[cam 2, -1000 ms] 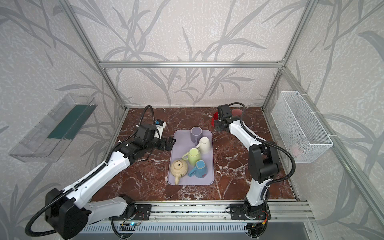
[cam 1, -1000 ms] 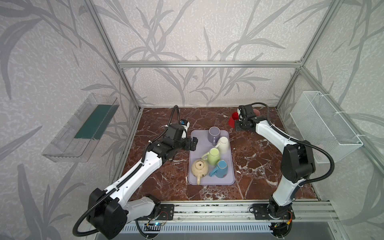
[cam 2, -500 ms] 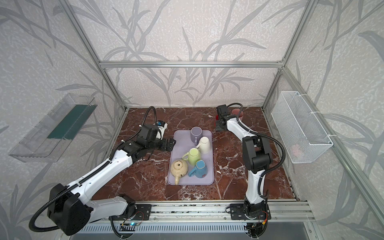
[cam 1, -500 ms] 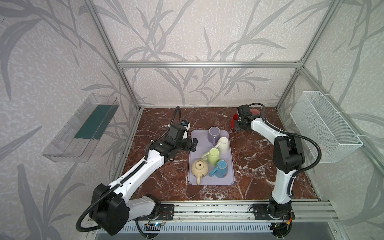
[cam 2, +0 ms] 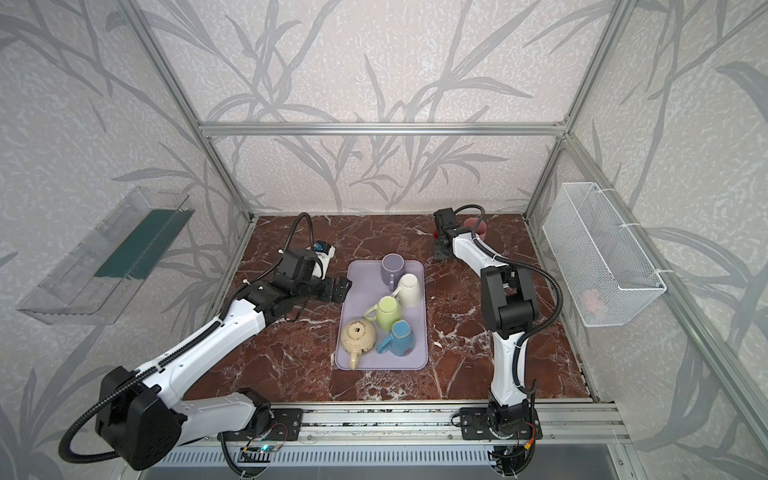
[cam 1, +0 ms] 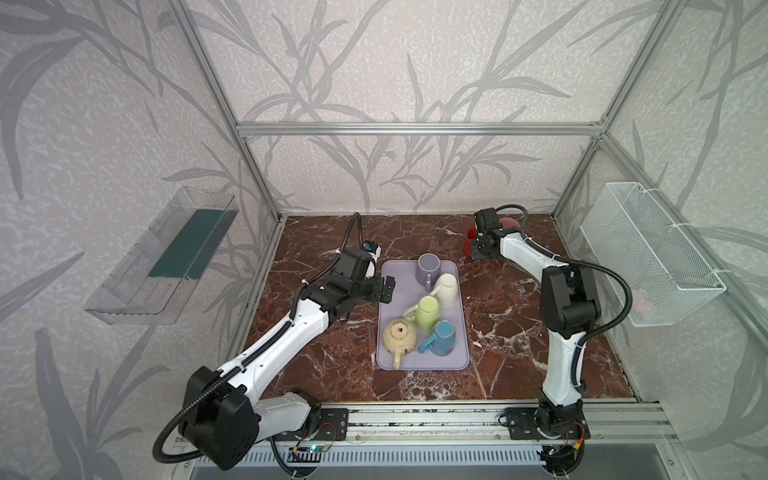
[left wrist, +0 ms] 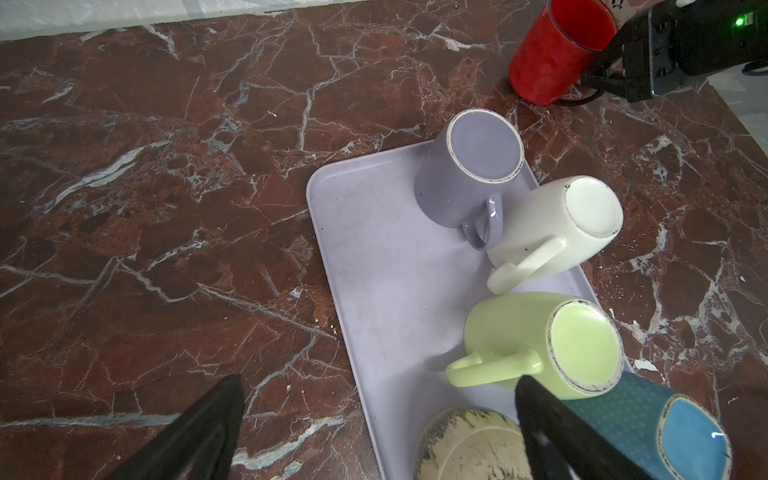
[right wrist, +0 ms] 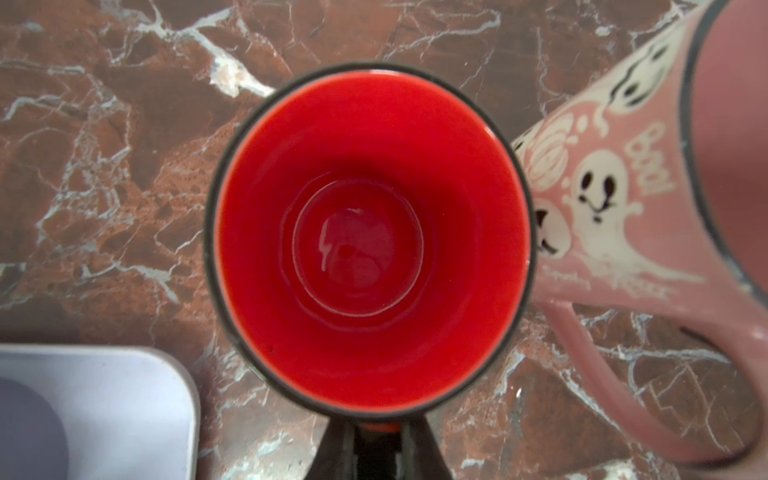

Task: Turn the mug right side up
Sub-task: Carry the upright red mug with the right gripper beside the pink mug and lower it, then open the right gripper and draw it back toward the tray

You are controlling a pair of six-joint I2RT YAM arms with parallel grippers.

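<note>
On the left, the left gripper [cam 1: 384, 287] hangs just beside the far left edge of the lavender tray [cam 1: 397, 303], its fingers spread wide apart with nothing between them. The tray lies mid-desk and carries a purple mug [cam 1: 429, 266] at its far end, then a cream mug [cam 1: 446, 289], a green mug [cam 1: 428, 313], a blue mug [cam 1: 441, 337] and a cream teapot [cam 1: 399, 336] toward the near end. The mugs show their bases upward or sideways.

To the right of the tray's far corner, on the brown marbled desk [cam 1: 498, 332], is the red mug [left wrist: 555, 54]. It is glossy red outside and inside, tall and slightly flared, with a thin dark rim. Its mouth faces up, and the right wrist view looks straight down into it to the round bottom. Whether its base rests fully on the desk I cannot tell.

The right gripper [right wrist: 376, 430] is closed tight on the red mug, with a bit of red pinched between its fingers just outside the rim. Just beside the red mug, further right and far, stands a pink mug [right wrist: 602, 199] printed with white ghosts, mouth up.
</note>
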